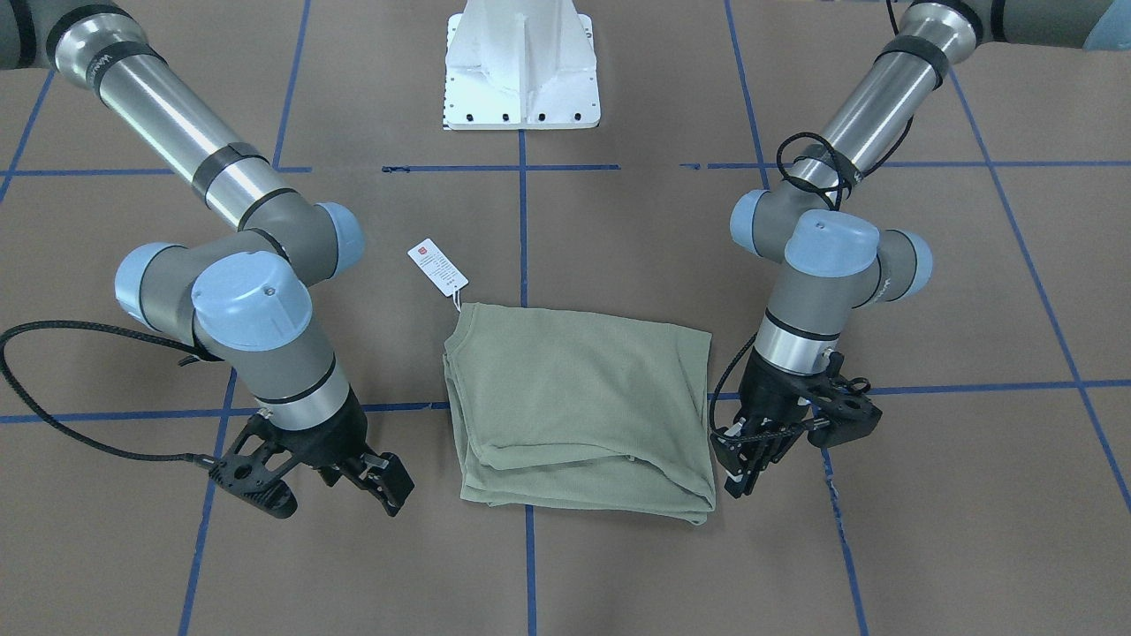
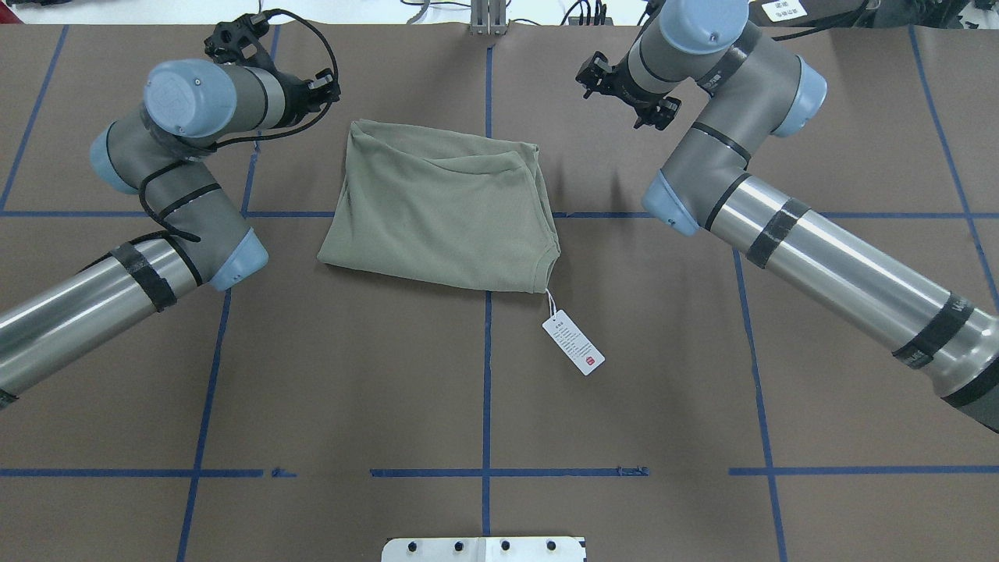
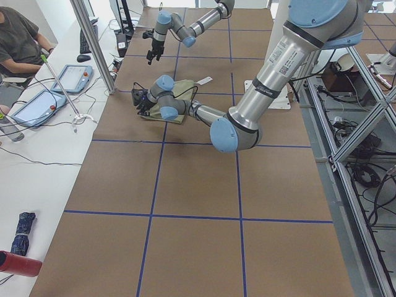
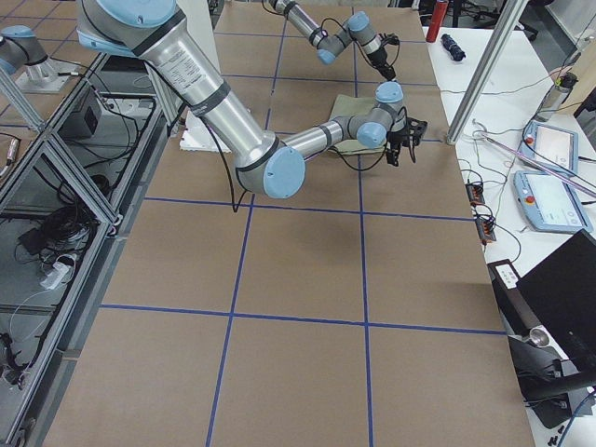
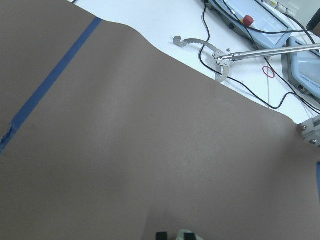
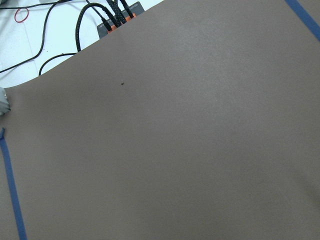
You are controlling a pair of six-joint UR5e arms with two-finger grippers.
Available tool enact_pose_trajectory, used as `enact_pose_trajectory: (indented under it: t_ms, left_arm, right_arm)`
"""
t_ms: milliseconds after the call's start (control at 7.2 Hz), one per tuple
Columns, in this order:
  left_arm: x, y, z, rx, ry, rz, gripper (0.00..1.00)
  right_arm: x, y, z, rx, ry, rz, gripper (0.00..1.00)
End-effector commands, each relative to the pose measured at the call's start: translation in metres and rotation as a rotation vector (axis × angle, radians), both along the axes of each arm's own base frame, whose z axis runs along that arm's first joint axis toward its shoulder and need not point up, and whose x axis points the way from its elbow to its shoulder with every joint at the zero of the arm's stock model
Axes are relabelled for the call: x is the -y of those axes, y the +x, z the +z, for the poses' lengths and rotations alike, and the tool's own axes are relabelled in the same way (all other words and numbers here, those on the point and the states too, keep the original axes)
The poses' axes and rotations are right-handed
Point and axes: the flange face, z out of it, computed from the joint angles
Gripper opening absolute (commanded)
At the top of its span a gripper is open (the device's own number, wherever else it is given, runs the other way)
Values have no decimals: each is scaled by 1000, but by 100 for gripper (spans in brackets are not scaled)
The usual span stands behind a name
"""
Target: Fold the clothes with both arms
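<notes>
Sage-green shirt (image 2: 441,207) lies folded, its long axis across the table (image 2: 351,390), tag (image 2: 574,343) trailing toward the white base (image 2: 484,549). Left gripper (image 1: 738,477) narrow, holding nothing; the right gripper (image 1: 384,490) stands fully open.

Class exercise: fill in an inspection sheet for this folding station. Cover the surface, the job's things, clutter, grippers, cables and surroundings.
Surface: brown table cover with a blue tape grid, lying flat.
Job's things: green shirt lies folded into a rough rectangle between the two arms. Its white hang tag lies outside the fold on the cover, on its string.
Clutter: nothing seen on the brown cover.
Grippers: left gripper and right gripper hang beside the shirt and hold nothing. The left is slightly open, the right fully open.
Cables: a black cable loops free at the right wrist; another wraps the left arm.
Surroundings: white side bench with tablets and wires; a seated person.
</notes>
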Motion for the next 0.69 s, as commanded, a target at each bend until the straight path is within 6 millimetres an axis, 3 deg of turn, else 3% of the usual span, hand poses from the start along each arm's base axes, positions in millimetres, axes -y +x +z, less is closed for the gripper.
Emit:
enact_pose_trajectory:
  t_ms: [0,139,417,556]
  left_arm:
    - [11,-34,-3,-37,-9,72,100]
    - [7,-57,6,12,50,152,100]
    - [-9,-150,52,176,220,297,100]
    - [-7,-197,77,268,273,349,100]
  right_arm:
    - [8,33,10,4,27,-58,100]
    - [5,71,41,-4,36,-115,100]
    - [8,175,110,-73,99,-255,100]
    - [11,236,139,-116,126,-316,100]
